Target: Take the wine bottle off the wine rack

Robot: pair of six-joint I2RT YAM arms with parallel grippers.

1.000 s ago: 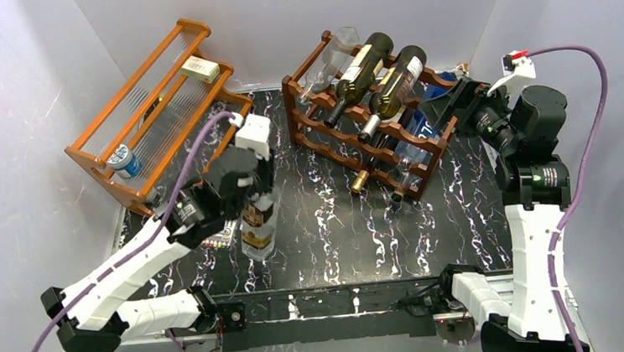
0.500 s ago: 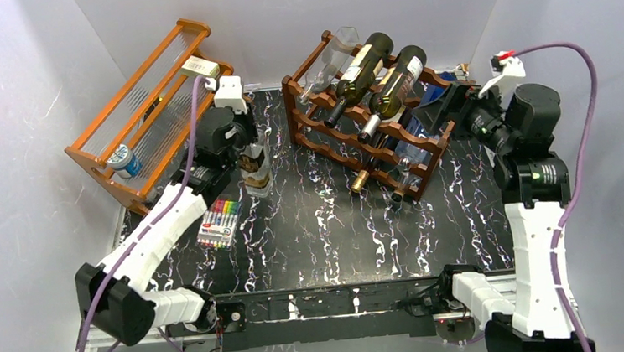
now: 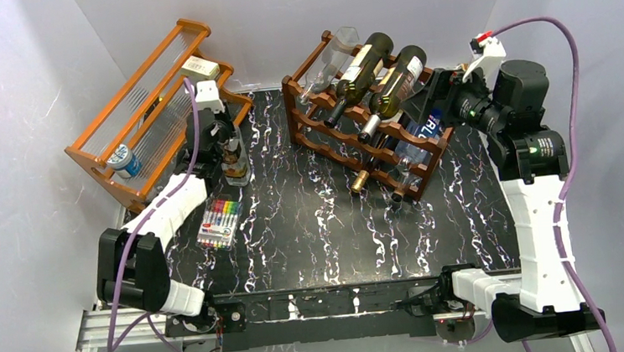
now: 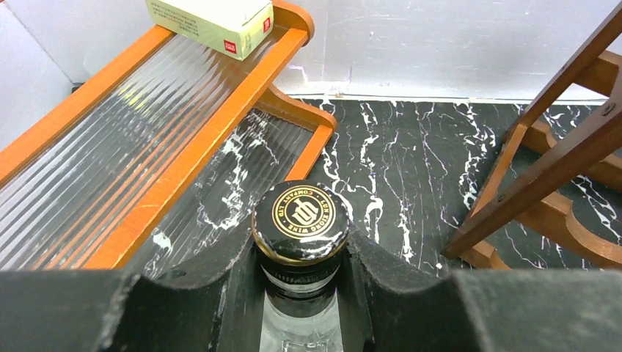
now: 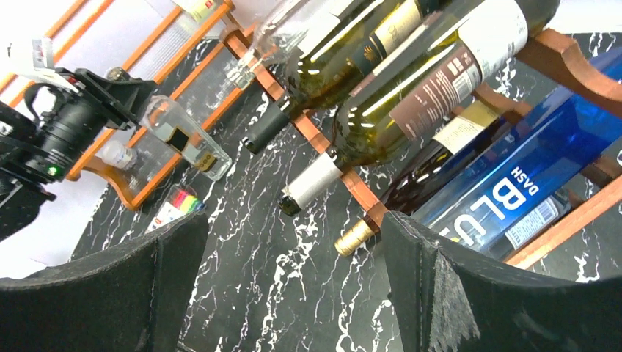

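Note:
The dark reddish-brown wine rack stands at the back middle and holds several bottles: a clear one, two dark green ones, a blue one and a gold-capped one. My left gripper is shut on the neck of a clear wine bottle with a black and gold cap. It holds the bottle upright beside the orange shelf, left of the rack. My right gripper is open and empty at the rack's right end, next to the blue bottle.
The orange wooden shelf with clear slats stands at the back left. It carries a yellow box and a small blue-labelled jar. A pack of coloured markers lies on the black marbled table. White walls close in three sides.
My left arm has carried the clear bottle from the table's mid-left back to beside the orange shelf. My right gripper has shifted slightly left, closer to the rack's right end.

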